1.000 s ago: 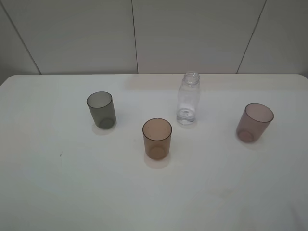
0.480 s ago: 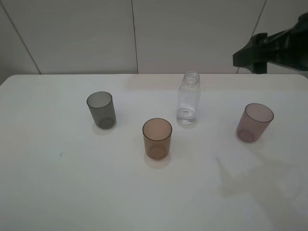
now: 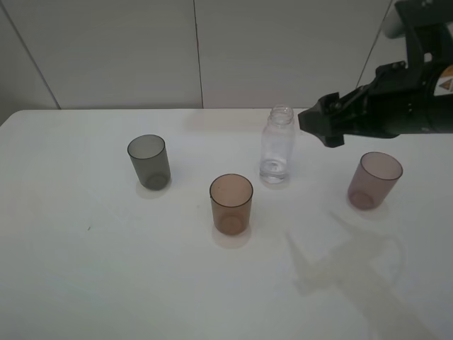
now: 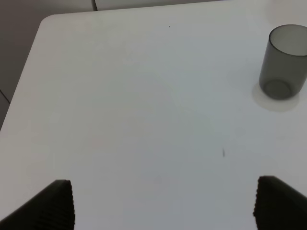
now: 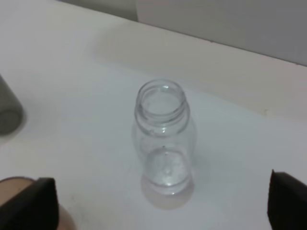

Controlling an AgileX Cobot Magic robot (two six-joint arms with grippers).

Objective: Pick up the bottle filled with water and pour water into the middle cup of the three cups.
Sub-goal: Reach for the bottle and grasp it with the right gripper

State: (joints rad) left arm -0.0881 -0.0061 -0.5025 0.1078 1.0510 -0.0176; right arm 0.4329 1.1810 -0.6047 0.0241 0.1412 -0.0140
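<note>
The clear capless bottle stands upright behind the middle amber-brown cup. The smoky grey cup is to the left and the mauve cup to the right. My right gripper hovers just right of the bottle's neck, above the table, not touching it. In the right wrist view it is open wide and empty, with the bottle centred ahead of the fingers. My left gripper is open and empty over bare table, with the grey cup ahead of it.
The white table ends at a panelled wall behind. The right arm's shadow falls on the table in front of the mauve cup. The right wrist view shows edges of the grey cup and the amber cup.
My right arm has come into view from the upper right and moved left and down towards the bottle. The cups and the bottle have not moved.
</note>
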